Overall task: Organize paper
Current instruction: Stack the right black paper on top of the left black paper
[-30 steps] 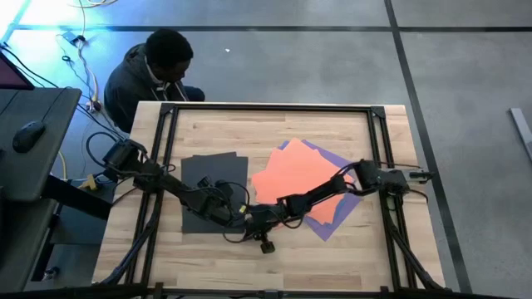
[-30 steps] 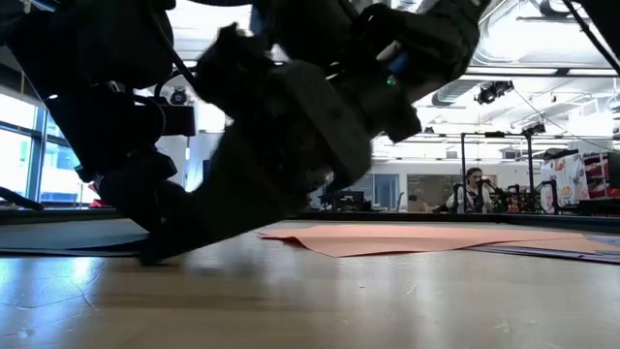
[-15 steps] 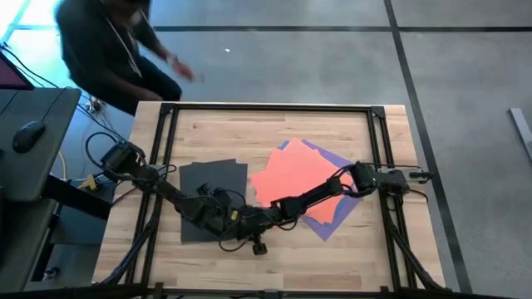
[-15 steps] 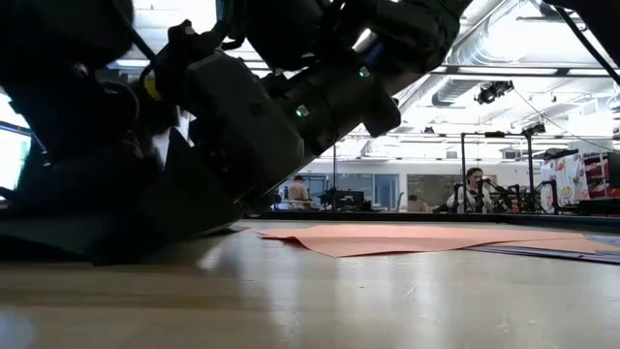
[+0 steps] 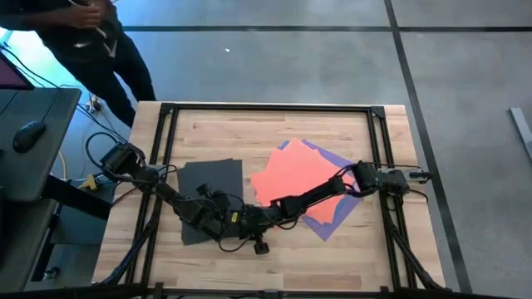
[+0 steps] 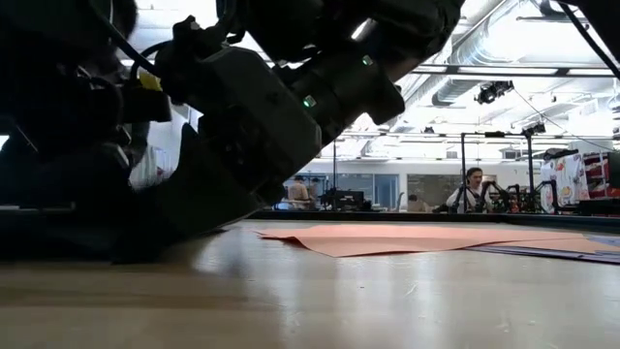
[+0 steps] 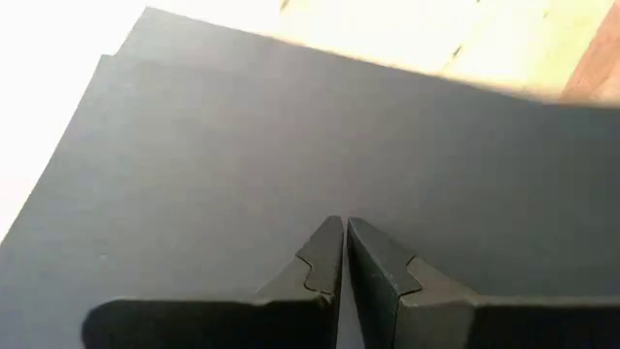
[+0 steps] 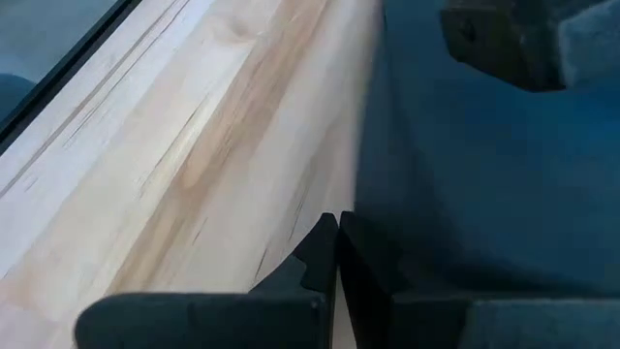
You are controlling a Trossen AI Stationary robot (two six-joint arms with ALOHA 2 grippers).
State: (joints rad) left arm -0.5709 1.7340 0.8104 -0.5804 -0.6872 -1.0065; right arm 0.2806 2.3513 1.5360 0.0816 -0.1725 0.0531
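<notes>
High view shows both arms reaching to the table's front middle, where the left gripper [image 5: 218, 226] and the right gripper [image 5: 249, 223] meet at the near right corner of the dark grey sheet [image 5: 209, 179]; from above their fingers cannot be made out against the dark paper. The grey sheet stretches away from the two grippers toward the left arm's base, lying on the wooden table [image 5: 266, 129]. Beside the right gripper, under the right arm's forearm, the orange sheet [image 5: 287, 170] lies on top of the purple sheet [image 5: 342, 163], whose edges stick out on the far and right sides, with a sliver of blue at the far corner. A person [image 5: 91, 33] stands past the table's far left corner. Low view has the dark bulk of both arms filling the left side, pressed low to the tabletop, with the orange sheet [image 6: 417, 237] lying flat just beside them and a purple edge under it. Left wrist view shows the left gripper [image 7: 345, 242] with its fingers closed together, nearly touching, directly over the grey sheet [image 7: 213, 165]; whether paper is pinched between them cannot be told. Right wrist view shows the right gripper [image 8: 337, 237] likewise closed, its tips at the border where the dark sheet [image 8: 455, 184] meets bare wood.
</notes>
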